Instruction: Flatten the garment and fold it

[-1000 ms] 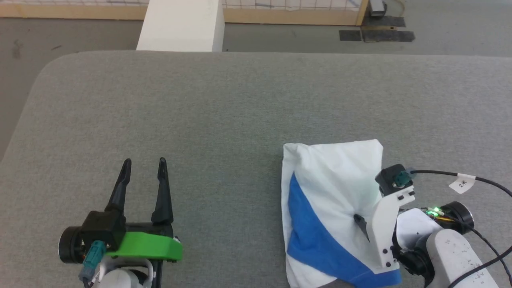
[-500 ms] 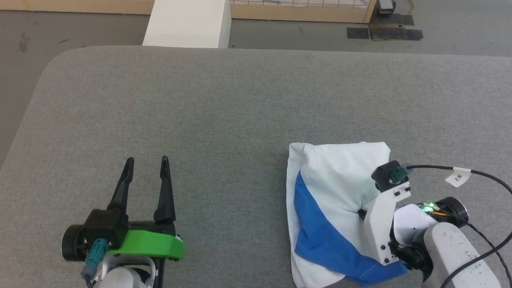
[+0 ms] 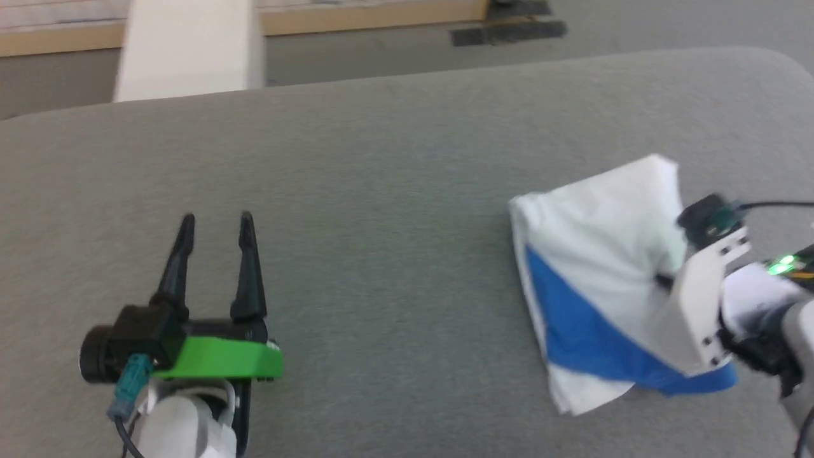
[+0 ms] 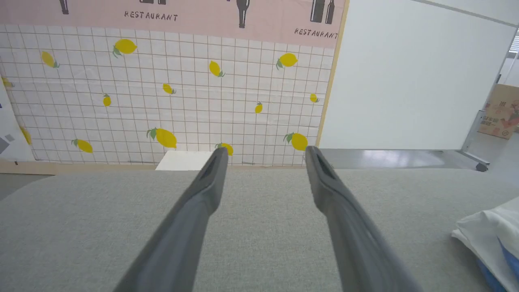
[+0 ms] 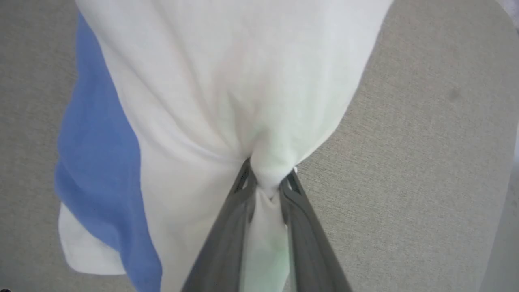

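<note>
Right end effector (image 5: 267, 178) clenched on a bunch of the shirt's (image 3: 598, 254) white cloth.
The right wrist view shows the cloth pinched between the fingers. In the head view the wrist mount covers that spot, and the shirt tents up at the worktop's (image 3: 381, 191) right. The left end effector (image 3: 216, 218) is released and empty, well to its left.

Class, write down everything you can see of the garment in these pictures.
The garment is soft white cloth with a broad royal-blue band running slantwise across it. It is gathered into a compact bundle, not spread flat, and its lower edge rests on the grey table at the robot's right. The right gripper is shut on a pinch of the white cloth, which puckers into creases toward the fingertips and is drawn up there.
</note>
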Motion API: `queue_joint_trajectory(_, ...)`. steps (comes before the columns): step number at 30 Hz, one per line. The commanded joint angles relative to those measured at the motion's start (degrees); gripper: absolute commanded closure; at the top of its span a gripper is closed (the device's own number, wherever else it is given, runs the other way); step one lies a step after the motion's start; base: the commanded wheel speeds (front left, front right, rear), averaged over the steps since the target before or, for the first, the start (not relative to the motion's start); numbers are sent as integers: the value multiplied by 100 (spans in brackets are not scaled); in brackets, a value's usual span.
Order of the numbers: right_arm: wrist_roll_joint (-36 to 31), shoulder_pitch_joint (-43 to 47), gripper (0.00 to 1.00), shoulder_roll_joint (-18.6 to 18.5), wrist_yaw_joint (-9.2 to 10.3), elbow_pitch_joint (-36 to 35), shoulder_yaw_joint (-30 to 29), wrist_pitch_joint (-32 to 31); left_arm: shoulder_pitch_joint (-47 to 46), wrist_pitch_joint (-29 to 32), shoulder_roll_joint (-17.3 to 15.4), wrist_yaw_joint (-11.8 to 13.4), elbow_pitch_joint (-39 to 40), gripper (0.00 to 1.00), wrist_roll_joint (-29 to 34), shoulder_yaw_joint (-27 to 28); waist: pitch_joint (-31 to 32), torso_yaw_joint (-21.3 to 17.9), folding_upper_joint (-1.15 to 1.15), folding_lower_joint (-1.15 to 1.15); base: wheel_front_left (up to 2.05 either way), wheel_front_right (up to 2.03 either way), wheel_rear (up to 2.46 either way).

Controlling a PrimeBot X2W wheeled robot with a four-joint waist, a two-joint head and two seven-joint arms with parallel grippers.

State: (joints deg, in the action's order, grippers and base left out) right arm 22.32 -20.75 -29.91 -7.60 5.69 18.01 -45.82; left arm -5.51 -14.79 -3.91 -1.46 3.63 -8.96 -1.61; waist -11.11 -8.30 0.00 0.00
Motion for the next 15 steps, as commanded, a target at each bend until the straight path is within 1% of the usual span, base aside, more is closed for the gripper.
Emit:
queue_joint_trajectory(1,39,-156,100,-58,11,75,-123,76,-193,-21,-44,2,26,0,26,31,-740,-1005,0,0,0,0,0)
queue_joint_trajectory(4,9,-390,100,-176,11,332,-344,242,-382,-20,-119,14,45,0,59,69,-997,-1237,0,0,0,0,0)
queue_joint_trajectory(7,-58,-637,100,-277,11,617,-484,402,-526,3,-197,21,104,0,100,79,-1230,-1318,0,0,0,0,0)
queue_joint_trajectory(10,-168,-940,100,-411,11,972,-592,545,-651,76,-288,42,211,0,151,97,-1488,-1304,0,0,0,0,0)
queue_joint_trajectory(15,-358,-1460,100,-669,11,1606,-734,736,-760,234,-414,96,454,0,227,131,-1893,-1140,0,0,0,0,0)
